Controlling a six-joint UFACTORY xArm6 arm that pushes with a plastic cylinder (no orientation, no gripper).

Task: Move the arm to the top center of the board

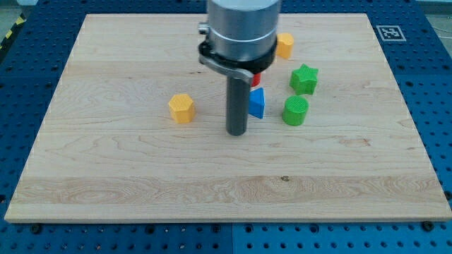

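My tip rests on the wooden board near its middle. The dark rod rises to the grey arm body at the view's top centre. A blue block, triangular, lies just right of the rod, close to it. A small part of a red block shows behind the arm. A yellow hexagonal block lies to the left of the tip. A green round block and a green star-shaped block lie to the right. A yellow block sits near the top, right of the arm.
The board lies on a blue perforated table. A black-and-white marker tag sits at the board's top right corner.
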